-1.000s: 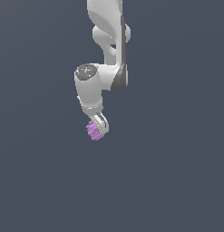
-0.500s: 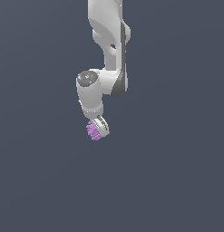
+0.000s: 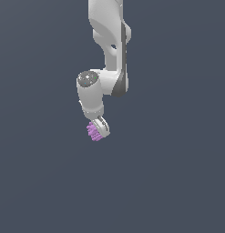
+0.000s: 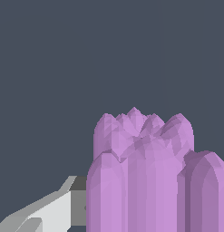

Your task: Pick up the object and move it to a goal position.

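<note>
Staying almost still in the exterior view just now, my wrist has not yet lifted the load.

I am clenching my gripper [image 3: 98,131] on the object [image 3: 93,132], the lumpy light-purple thing, which is poking out at the 9 o'clock side of my fingertips and resting just beneath my wrist. In the wrist view the object [image 4: 145,176] is filling the near field, with one pale finger [image 4: 50,213] pressing beside it at about 8 o'clock. I am gripping it where it rests, I judge, for transport to the goal. Nothing else is showing around me against the plain dark backdrop, and no goal marker is visible.
</note>
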Motion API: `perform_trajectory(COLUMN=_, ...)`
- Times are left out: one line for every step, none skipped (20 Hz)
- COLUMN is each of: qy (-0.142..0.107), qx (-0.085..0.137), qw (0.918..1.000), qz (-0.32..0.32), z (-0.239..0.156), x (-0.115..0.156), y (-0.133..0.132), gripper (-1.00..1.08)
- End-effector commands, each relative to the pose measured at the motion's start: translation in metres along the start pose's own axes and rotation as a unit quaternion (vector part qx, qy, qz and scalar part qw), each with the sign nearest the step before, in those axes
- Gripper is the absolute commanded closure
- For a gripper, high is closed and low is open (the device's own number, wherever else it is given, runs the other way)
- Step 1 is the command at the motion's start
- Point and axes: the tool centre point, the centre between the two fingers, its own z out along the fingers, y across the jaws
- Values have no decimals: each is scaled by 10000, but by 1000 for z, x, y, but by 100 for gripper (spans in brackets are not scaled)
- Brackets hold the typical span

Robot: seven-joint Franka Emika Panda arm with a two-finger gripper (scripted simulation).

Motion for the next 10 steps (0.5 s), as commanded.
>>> perform_trajectory(qy=2, qx=2, qw=10000, qz=0, z=-2, x=0, y=0, gripper=108)
perform_trajectory(qy=2, qx=2, qw=10000, qz=0, z=-4, x=0, y=0, gripper=108)
perform_trajectory(qy=2, qx=2, qw=10000, qz=0, z=-7, x=0, y=0, gripper=108)
perform_trajectory(qy=2, qx=2, qw=10000, qz=0, z=-10, x=-1, y=0, gripper=108)
perform_trajectory(qy=2, qx=2, qw=10000, qz=0, z=-14, x=-1, y=0, gripper=108)
perform_trajectory(qy=2, qx=2, qw=10000, qz=0, z=-19, x=-1, y=0, gripper=108)
perform_trajectory(qy=2, qx=2, qw=10000, qz=0, z=-24, x=-2, y=1, gripper=108)
perform_trajectory(qy=1, qx=1, qw=10000, qz=3, z=-29, x=-2, y=1, gripper=108)
perform_trajectory(qy=1, qx=1, qw=10000, qz=3, z=-36, x=-2, y=1, gripper=108)
perform_trajectory(qy=1, qx=1, qw=10000, qz=3, z=-43, x=-3, y=2, gripper=108)
